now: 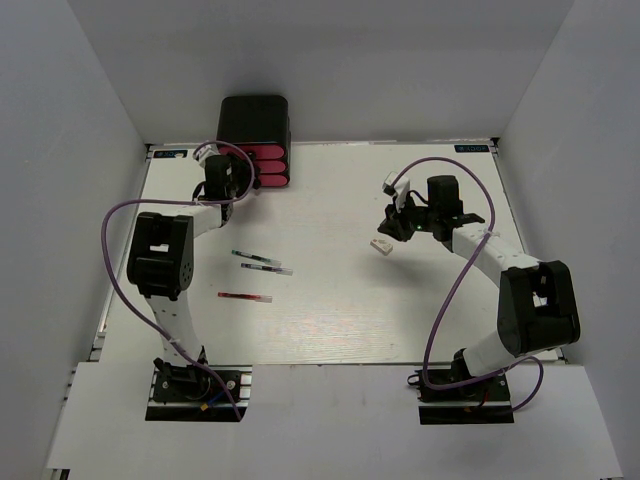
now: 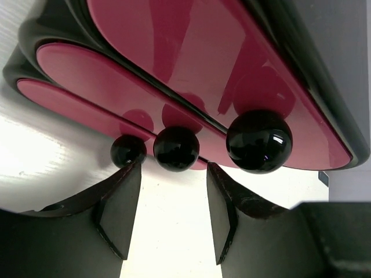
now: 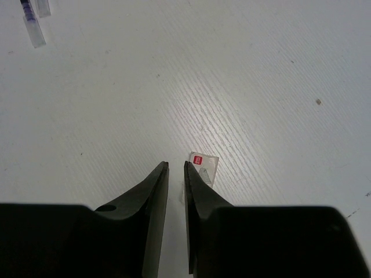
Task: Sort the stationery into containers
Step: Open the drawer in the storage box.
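The black cabinet point(image 1: 254, 118) holds three pink-red drawers point(image 1: 268, 166) at the back left. In the left wrist view the drawers point(image 2: 174, 63) fill the top, each with a black knob. My left gripper point(image 1: 229, 180) point(image 2: 173, 169) is open, with the middle knob point(image 2: 176, 148) just ahead of its fingertips. My right gripper point(image 1: 395, 226) point(image 3: 175, 165) is nearly shut and empty. The white eraser point(image 1: 381, 245) point(image 3: 204, 167) lies on the table beside its right fingertip. Two dark/clear pens point(image 1: 262, 263) and a red pen point(image 1: 245, 297) lie left of centre. The mint-green and light-blue bars are out of view.
Grey walls enclose the white table point(image 1: 340, 320) on three sides. The ends of the clear pens point(image 3: 33, 23) show at the top left of the right wrist view. Purple cables loop off both arms.
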Tool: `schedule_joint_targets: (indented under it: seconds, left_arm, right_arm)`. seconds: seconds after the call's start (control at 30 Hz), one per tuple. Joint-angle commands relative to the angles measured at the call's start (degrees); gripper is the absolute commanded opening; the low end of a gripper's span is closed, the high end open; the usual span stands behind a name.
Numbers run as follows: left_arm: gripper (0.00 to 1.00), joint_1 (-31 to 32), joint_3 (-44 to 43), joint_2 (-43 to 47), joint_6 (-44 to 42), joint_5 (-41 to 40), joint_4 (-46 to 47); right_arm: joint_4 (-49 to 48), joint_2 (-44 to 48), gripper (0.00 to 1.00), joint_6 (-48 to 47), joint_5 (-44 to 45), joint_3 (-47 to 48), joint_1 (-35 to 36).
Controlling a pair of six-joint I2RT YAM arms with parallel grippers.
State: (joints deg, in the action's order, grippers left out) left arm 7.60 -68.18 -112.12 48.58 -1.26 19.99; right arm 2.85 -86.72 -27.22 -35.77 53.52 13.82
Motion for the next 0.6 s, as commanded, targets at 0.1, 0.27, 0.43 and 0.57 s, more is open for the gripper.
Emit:
schedule_joint_targets:
  seconds: [0.1, 0.27, 0.43, 0.57]
  left_arm:
    - [0.59, -0.3, -0.28, -0.21, -0.94, 0.47, 4.36]
    - [0.58, -0.3, -0.28, -0.82, -0.94, -1.47, 5.5]
    - [0.53, -0.3, -2.22, -2.14, -0.94, -2.61, 1.9]
    - [0.5, -0.3, -2.22, -2.14, -0.94, -3.67, 2.42]
  right_arm:
    - [-1.53, -0.65, 0.23, -0.46, -0.44, 0.36, -0.47]
    - [-1.36, -0.73, 0.23, -0.46, -0.44, 0.36, -0.64]
    - [-1.36, -1.0, 0.23, -0.38, -0.53, 0.8, -0.73]
    - [-1.27, -1.26, 0.23, -0.55, -0.62, 0.89, -0.82]
